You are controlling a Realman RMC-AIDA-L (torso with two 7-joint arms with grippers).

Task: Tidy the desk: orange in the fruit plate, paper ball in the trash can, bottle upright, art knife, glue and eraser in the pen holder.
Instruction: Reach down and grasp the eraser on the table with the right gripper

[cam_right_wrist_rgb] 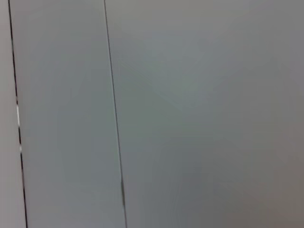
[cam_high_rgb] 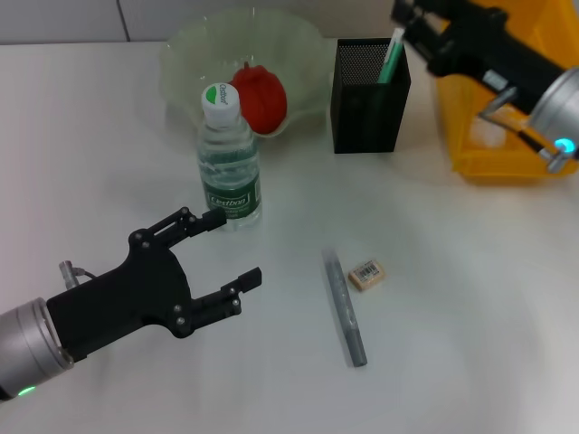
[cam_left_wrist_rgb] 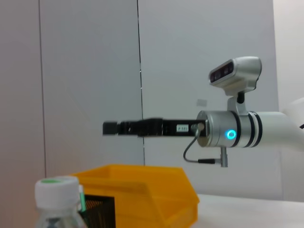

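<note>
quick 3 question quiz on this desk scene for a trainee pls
1. True or false: the bottle stands upright.
2. Which item already sits in the pen holder? A) eraser B) green-topped stick C) art knife
3. Fill in: the left gripper is open beside the ____.

Key:
1. True; it stands cap up, in front of the fruit plate.
2. B; the stick is in, with the right gripper above it. The eraser and art knife lie on the desk.
3. bottle
</note>
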